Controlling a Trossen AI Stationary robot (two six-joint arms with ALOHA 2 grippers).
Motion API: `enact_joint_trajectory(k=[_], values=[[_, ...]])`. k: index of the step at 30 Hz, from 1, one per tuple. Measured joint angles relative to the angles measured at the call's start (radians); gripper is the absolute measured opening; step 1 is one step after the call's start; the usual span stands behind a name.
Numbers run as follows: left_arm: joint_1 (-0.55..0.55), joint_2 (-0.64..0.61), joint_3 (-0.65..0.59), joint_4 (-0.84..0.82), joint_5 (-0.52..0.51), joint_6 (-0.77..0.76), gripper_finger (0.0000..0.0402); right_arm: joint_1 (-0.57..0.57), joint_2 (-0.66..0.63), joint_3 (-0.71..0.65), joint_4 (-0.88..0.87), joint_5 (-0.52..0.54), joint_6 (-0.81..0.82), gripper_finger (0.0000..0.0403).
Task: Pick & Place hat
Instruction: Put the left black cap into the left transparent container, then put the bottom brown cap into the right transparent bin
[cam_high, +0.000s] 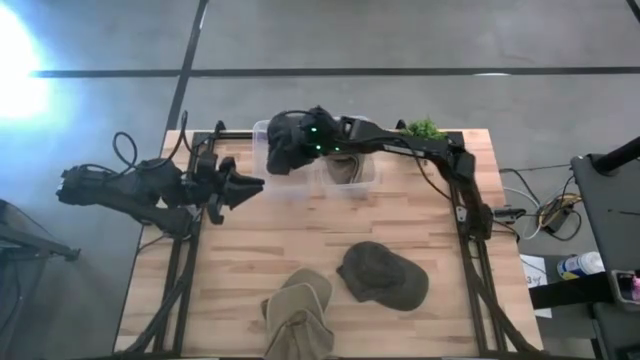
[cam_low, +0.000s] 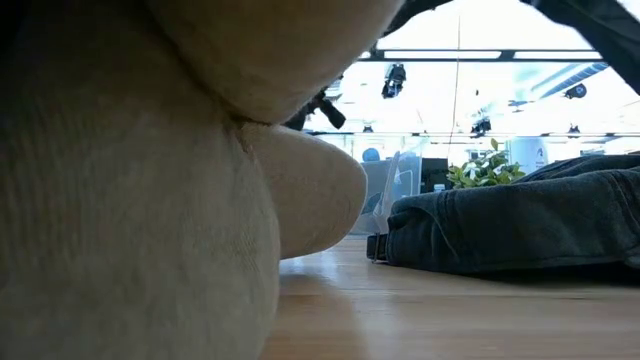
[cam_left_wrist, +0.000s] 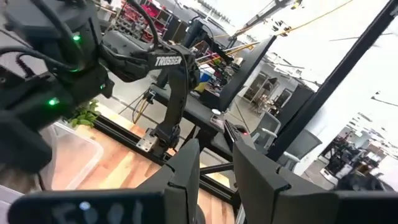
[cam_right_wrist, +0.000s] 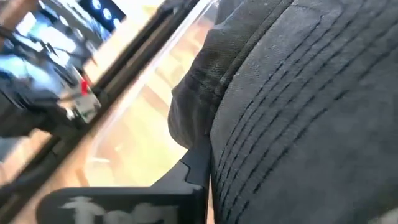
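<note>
My right gripper (cam_high: 303, 140) reaches to the far side of the table and is shut on a dark hat (cam_high: 283, 150), held above the left one of two clear bins (cam_high: 262, 128). The right bin (cam_high: 368, 178) holds a khaki hat (cam_high: 345, 168). In the right wrist view the dark hat's stitched brim (cam_right_wrist: 292, 118) fills the right half of the picture. A dark grey cap (cam_high: 383, 275) and tan caps (cam_high: 298, 312) lie on the table's near half. My left gripper (cam_high: 248, 186) waits open, just left of the bins, touching nothing. My right gripper holds the dark hat by its row-stitched brim (cam_right_wrist: 249, 155), which lies against one finger (cam_right_wrist: 194, 167); the other finger is hidden behind the cloth. The hat is lifted clear and bunches below the gripper over the left bin.
A green plant (cam_high: 424, 128) stands at the far edge behind the right arm. In the low view a tan cap (cam_low: 130, 200) blocks the left half, and the dark grey cap (cam_low: 510, 225) lies to its right. Bare wood (cam_high: 300, 225) lies between bins and caps.
</note>
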Motion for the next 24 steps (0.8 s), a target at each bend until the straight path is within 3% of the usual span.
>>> enact_joint_trajectory(k=[5,10,16,24], values=[[0.000,0.000,0.000,0.000,-0.040,0.010,0.0092,0.007,0.125,0.210,-0.131,-0.042,-0.055,0.0085],[0.000,0.001,0.000,0.009,-0.041,0.007,0.0092,0.017,0.163,0.327,-0.189,-0.059,-0.118,0.0150],[0.000,0.003,0.000,0.045,-0.041,-0.038,0.0092,0.044,0.131,0.333,-0.225,-0.058,-0.197,0.0206],[0.000,0.025,-0.010,-0.038,0.001,-0.054,0.0092,0.107,0.045,0.323,-0.249,-0.004,-0.291,0.0232]])
